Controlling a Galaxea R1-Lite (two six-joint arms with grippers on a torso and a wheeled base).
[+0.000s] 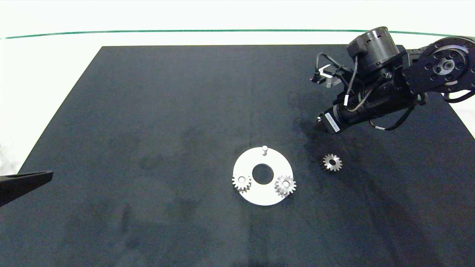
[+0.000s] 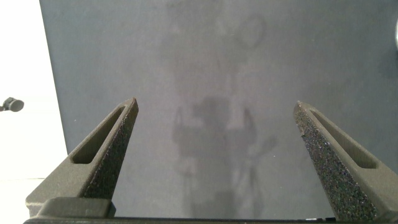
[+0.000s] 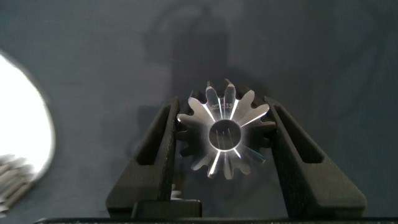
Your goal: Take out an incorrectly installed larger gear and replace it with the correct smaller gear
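The right tool [image 3: 222, 106] hangs over the far right of the counter [image 1: 148, 111]. It is clamped on the larger gear [image 3: 222, 134], with one finger pressed to each side of the toothed rim. From above the arm hides both tool and gear.

The larger gear is bright silver metal, thick, with long, deep, star-like teeth that taper toward a small centre hole. Faint stamped marks show on its face. It looks solid, so it is likely heavy for its size, rigid and hard to damage. Polished steel is slick, though, and only the tooth crowns touch the pads, so it could twist or slip in a loose grip. Squeezing across opposite teeth, as here, seems the sound hold.

The smaller gear [image 1: 332, 162] lies loose on the dark mat just right of the white disc [image 1: 263, 196], close to the arm. It is short and silver, with a round centre hole. It should be light and stiff, but low enough that the fingers must reach almost to the mat and pinch its rim.

The disc's far peg [image 1: 264, 149] stands bare, while two seated gears [image 1: 241, 181] occupy its near left and near right.

The left tool [image 2: 216, 104] is parked at the near left edge, fingers wide apart and holding nothing.
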